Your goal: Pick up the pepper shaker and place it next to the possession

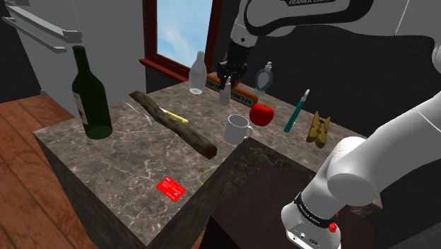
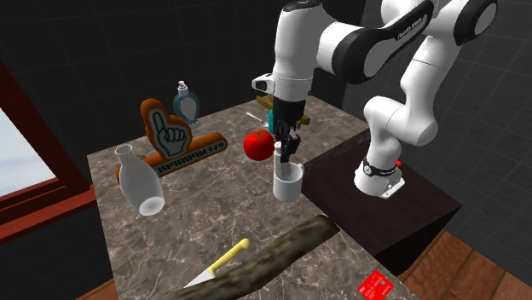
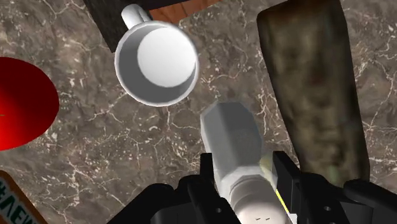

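We see the hand (image 3: pixel 245 173) closed on the pale grey pepper shaker (image 3: pixel 232 143). Its two fingers clasp the shaker's sides and hold it clear above the marbled tabletop (image 3: pixel 95 146). Below the hand, just past the shaker's tip, stands a white mug (image 3: pixel 156 62). A red apple (image 3: pixel 19 102) lies to one side of the hand and a brown log (image 3: pixel 312 95) to the other.

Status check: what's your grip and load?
Gripper shut on pepper shaker. Shaker held clear of counter. White mug close below, red apple beside it.
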